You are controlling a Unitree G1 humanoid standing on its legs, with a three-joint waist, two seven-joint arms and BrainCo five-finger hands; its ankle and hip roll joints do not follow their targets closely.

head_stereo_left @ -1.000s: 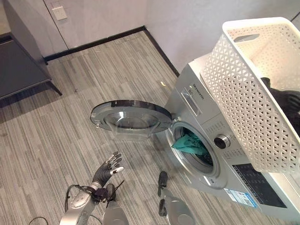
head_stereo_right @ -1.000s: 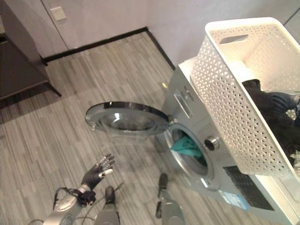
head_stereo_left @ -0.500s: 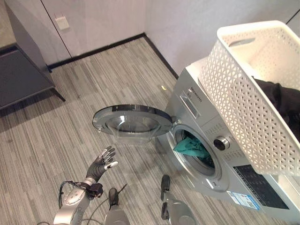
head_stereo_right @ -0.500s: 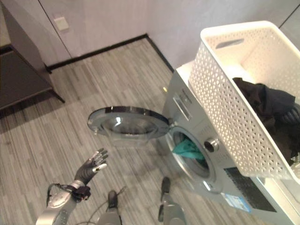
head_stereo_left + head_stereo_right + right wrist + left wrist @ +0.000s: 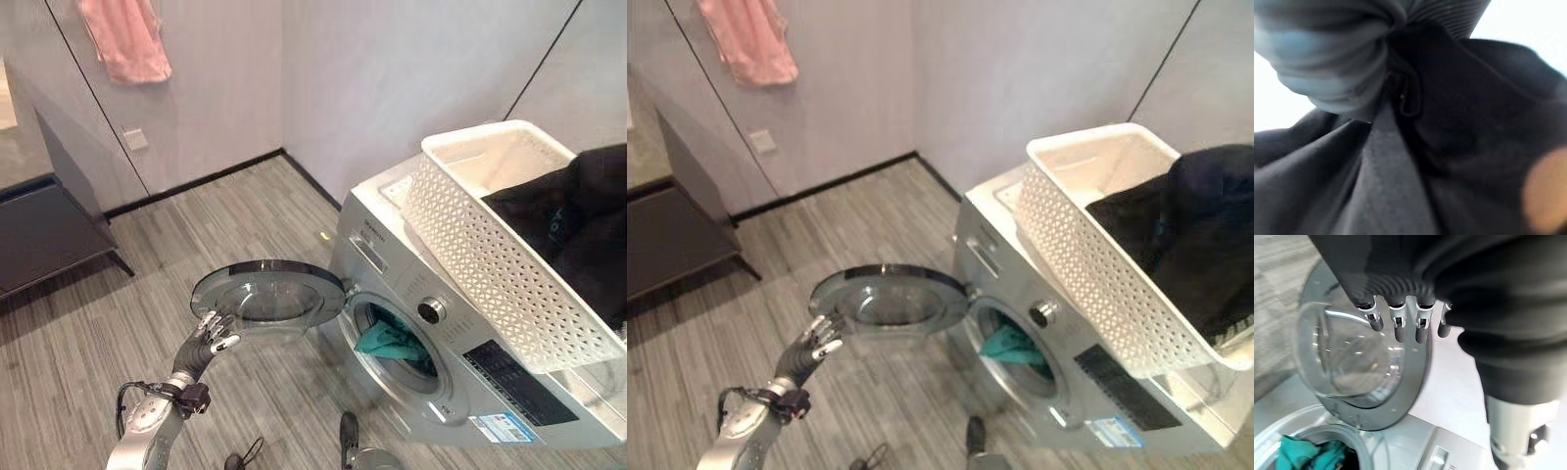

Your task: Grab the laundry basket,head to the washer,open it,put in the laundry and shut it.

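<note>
While the left hand (image 5: pixel 213 336), fingers straight and empty, has neared the round glass washer door (image 5: pixel 267 292), dark laundry (image 5: pixel 578 225) has risen from the white perforated basket (image 5: pixel 490 264); loading continues, right hand's grip probably hidden.

Dark left hand (image 5: pixel 210 338) (partly silver fingers), dark ribbed wrist cover

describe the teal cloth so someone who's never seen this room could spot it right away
Find the silver front-loading washer against the wall, with a white laundry basket on top. Its round glass door is swung open towards the left hand; look into the drum opening behind it. The teal cloth is bunched at the mouth, bright blue-green, unlike the dark clothes in the basket.
</note>
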